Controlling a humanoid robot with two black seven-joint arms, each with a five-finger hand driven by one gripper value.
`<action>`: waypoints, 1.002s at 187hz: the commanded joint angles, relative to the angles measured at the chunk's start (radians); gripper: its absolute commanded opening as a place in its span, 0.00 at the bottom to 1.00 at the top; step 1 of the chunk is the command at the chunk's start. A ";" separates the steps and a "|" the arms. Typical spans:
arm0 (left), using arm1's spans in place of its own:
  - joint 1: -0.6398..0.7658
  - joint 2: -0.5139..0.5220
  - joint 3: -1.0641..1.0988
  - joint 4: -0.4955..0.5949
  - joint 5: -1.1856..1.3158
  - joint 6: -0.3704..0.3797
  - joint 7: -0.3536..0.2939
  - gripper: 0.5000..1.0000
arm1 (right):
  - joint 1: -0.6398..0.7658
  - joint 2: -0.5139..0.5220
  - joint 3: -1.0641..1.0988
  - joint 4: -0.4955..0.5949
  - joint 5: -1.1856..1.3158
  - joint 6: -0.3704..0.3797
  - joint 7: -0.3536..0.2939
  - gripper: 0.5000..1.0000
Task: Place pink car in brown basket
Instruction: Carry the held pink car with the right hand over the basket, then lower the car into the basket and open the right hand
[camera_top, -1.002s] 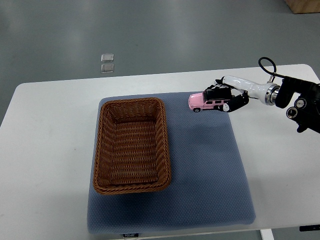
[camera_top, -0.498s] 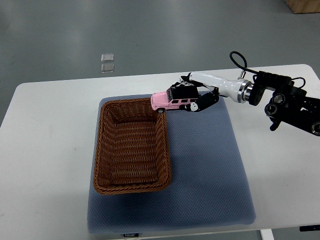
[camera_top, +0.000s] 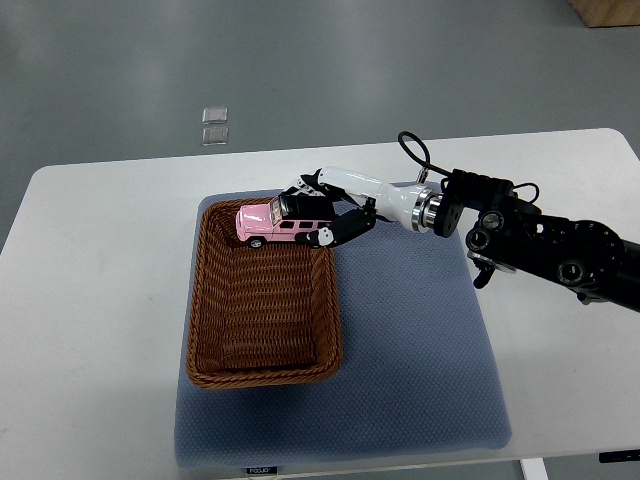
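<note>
the right hand (camera_top: 322, 212), whose arm comes in from the right edge of the picture, has its fingers curled around the pink car (camera_top: 272, 224) and holds it in the air. the car is over the far end of the brown basket (camera_top: 205, 310), inside the line of the far rim, and it does not seem to touch the weave. its long axis lies left to right, across the short side of the basket, with the free end pointing left, away from the fingers, which hold it at its right end. i judge the next move is only to go down and loosen the fingers, because the car already hangs over the opening. the basket stands on a blue-grey mat (camera_top: 420, 340) on a white table (camera_top: 90, 300). beyond the table there is a grey floor. the left hand is not seen.
</note>
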 joint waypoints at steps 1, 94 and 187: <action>-0.002 0.000 0.000 -0.001 0.000 0.000 0.000 1.00 | -0.019 0.031 -0.005 -0.022 -0.010 -0.015 0.000 0.25; -0.002 0.000 0.001 0.001 0.000 0.000 0.000 1.00 | -0.039 0.108 -0.070 -0.096 -0.016 -0.050 0.005 0.43; -0.002 0.000 -0.002 0.010 0.000 0.000 0.000 1.00 | -0.042 0.113 -0.037 -0.119 -0.008 -0.053 0.011 0.70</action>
